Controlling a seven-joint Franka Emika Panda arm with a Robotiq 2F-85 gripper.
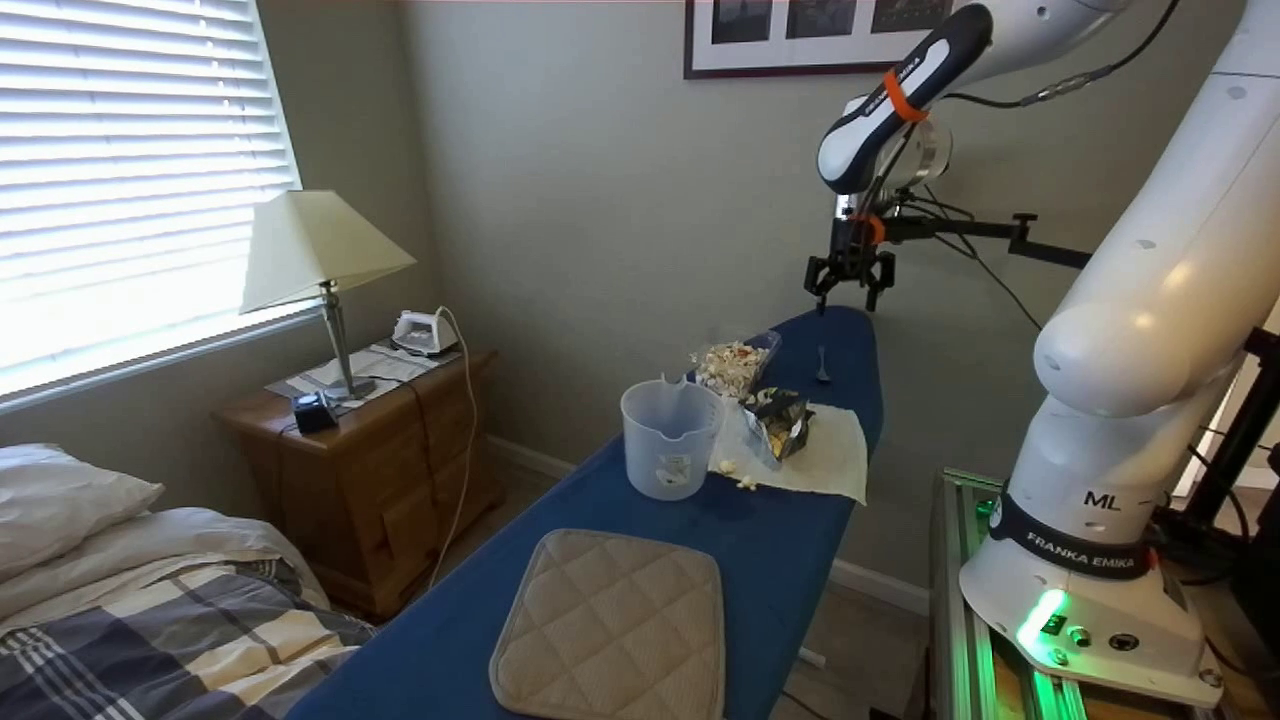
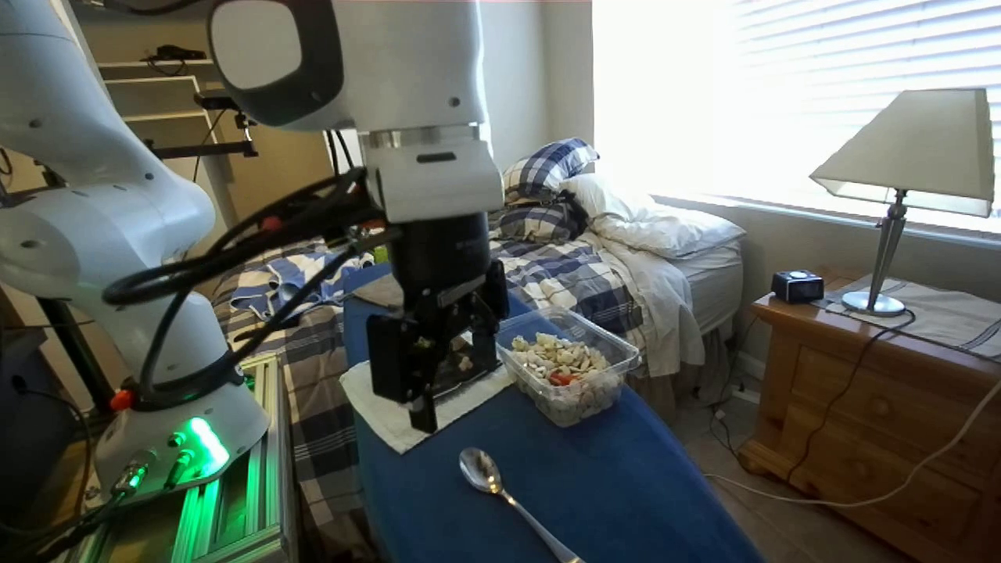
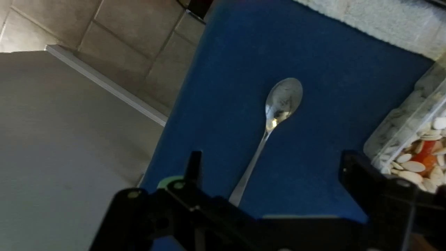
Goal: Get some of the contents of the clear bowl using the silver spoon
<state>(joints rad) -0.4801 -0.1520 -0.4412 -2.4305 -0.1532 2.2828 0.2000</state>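
Observation:
The silver spoon lies flat on the blue board, its bowl end and handle showing in the wrist view [image 3: 284, 99] and in both exterior views [image 1: 822, 368] [image 2: 482, 471]. The clear bowl, a low transparent tub, stands beyond it [image 2: 628, 361] [image 1: 768, 343] and at the right edge of the wrist view [image 3: 390, 134]. Its contents are pale pieces with a red bit [image 2: 559, 360] [image 1: 730, 368] [image 3: 413, 166]. My gripper [image 1: 847, 303] [image 2: 457, 391] [image 3: 271, 153] is open and empty above the board. In the wrist view its fingers stand apart either side of the spoon's handle, whose end is hidden.
A taller translucent cup [image 1: 672, 450] stands beside an open foil bag [image 1: 785, 420] on a white cloth [image 1: 838, 455] [image 3: 386, 24]. A quilted pad [image 1: 610, 620] lies on the blue board [image 1: 780, 560], which is narrow with the floor below. A nightstand with a lamp [image 1: 325, 250] stands beyond.

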